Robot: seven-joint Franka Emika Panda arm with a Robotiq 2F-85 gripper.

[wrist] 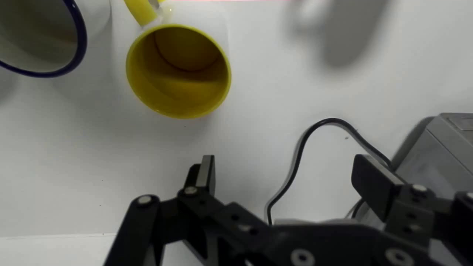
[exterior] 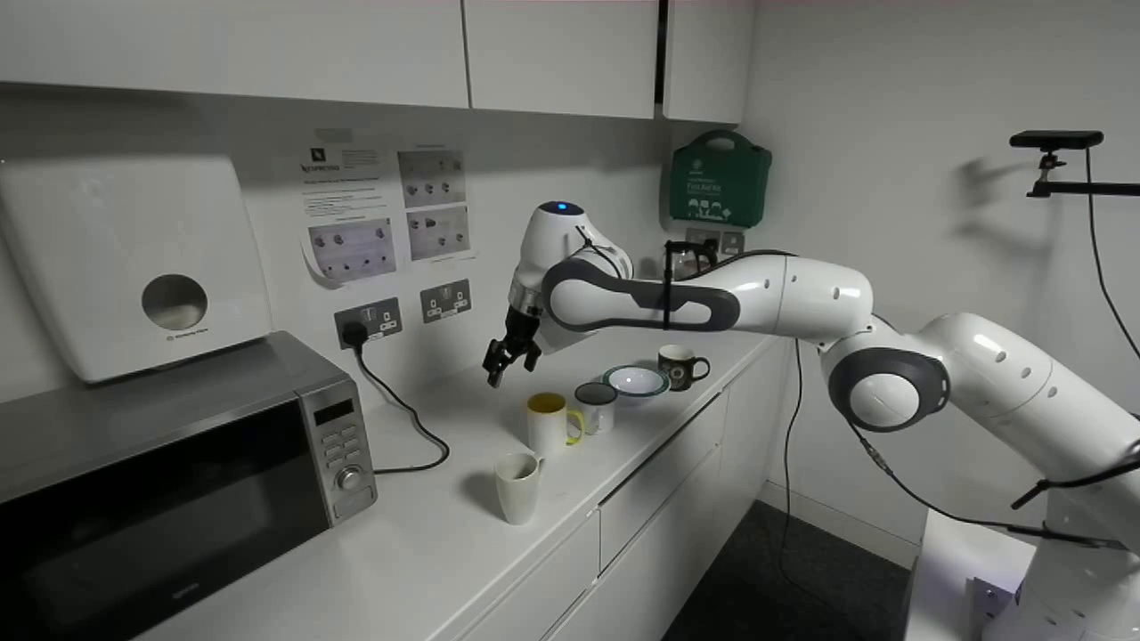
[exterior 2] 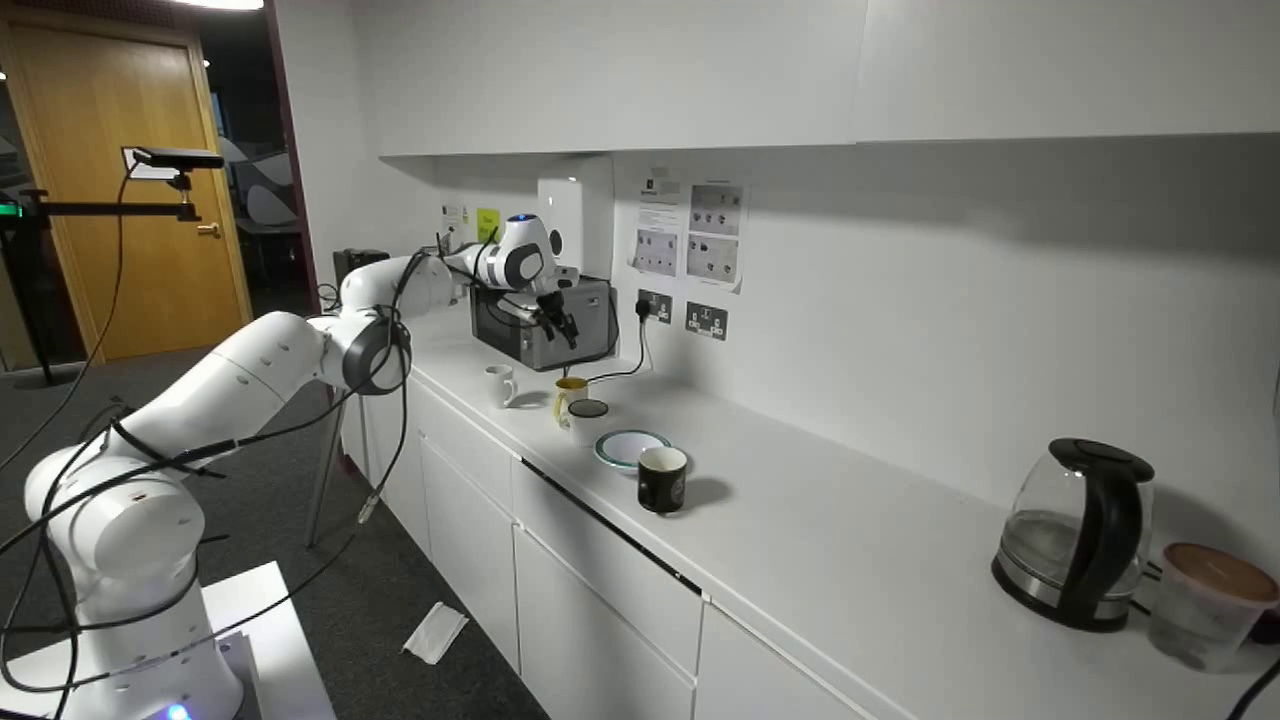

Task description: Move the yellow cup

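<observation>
Tool (wrist: pixel 284 162) hung released over counter (exterior: pixel 419 543), jaws spread. Wall sheet (exterior: pixel 346 209) read "NESPRESSO", green case (exterior: pixel 718 182) "First Aid Kit". Glossy yellow-lined mug (exterior: pixel 546 429) stood upright between blue-rimmed mug (wrist: pixel 48 38) and tapered white mug (exterior: pixel 517 491).

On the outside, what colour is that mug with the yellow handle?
White; the yellow-handled mug shows its outer wall best in an exterior view.

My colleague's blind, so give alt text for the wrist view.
A white mug, yellow inside, stands clear of the open black gripper. At left, a cropped blue-rimmed cup; at right, a black cable and part of a microwave.
</observation>
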